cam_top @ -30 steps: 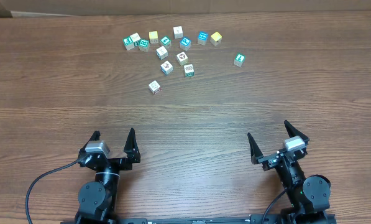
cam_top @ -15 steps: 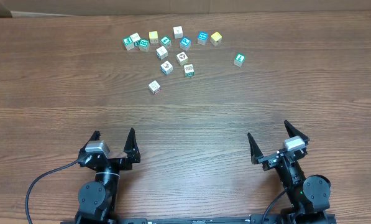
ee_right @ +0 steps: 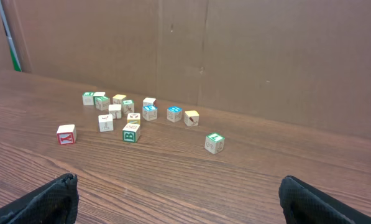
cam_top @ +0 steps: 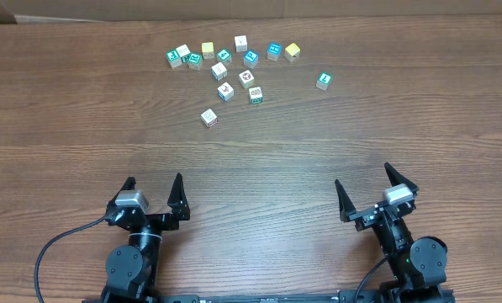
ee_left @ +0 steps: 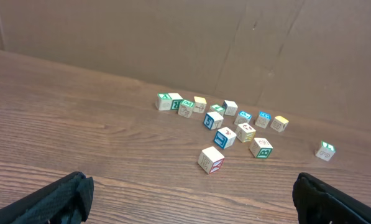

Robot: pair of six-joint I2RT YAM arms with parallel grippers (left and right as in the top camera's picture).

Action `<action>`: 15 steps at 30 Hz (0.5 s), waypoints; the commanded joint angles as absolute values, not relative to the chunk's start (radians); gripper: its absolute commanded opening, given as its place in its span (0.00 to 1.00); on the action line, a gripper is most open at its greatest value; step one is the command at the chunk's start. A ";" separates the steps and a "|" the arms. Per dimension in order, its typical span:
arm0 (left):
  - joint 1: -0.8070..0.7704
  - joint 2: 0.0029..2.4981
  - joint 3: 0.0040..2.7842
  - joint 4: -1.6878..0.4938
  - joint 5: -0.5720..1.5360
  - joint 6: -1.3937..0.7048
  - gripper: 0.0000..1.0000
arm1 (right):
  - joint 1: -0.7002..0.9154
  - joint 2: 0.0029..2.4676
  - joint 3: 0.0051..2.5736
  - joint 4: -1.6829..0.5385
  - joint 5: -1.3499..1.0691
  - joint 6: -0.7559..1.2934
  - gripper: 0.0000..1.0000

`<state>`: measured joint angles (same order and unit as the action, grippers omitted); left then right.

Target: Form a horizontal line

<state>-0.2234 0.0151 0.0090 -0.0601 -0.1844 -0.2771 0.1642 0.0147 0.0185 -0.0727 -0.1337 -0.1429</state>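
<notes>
Several small whitish cubes with teal, green, yellow and red faces lie in a loose scatter at the far middle of the table; no horizontal line shows among them. One red-marked cube point(cam_top: 208, 118) point(ee_left: 210, 160) point(ee_right: 66, 134) sits nearest to me. A green-topped cube point(cam_top: 323, 81) point(ee_right: 214, 142) lies apart on the right. My left gripper point(cam_top: 154, 179) point(ee_left: 190, 186) stands open near the front edge, far short of the cubes, with nothing between its fingers. My right gripper point(cam_top: 362, 175) point(ee_right: 178, 186) is likewise open and holds nothing.
The wooden table point(cam_top: 66, 126) stretches bare between the grippers and the cubes. A brown cardboard wall point(ee_left: 173, 37) stands behind the cubes. A black cable point(cam_top: 57, 240) loops at the left arm's base.
</notes>
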 commanded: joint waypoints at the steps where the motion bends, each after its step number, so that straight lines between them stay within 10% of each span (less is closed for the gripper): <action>1: -0.232 0.006 0.005 -0.059 -0.190 -0.266 1.00 | 0.169 0.003 0.008 -0.070 -0.136 -0.143 1.00; 15: -0.232 0.006 0.005 -0.059 -0.191 -0.266 1.00 | 0.169 0.003 0.008 -0.070 -0.136 -0.143 1.00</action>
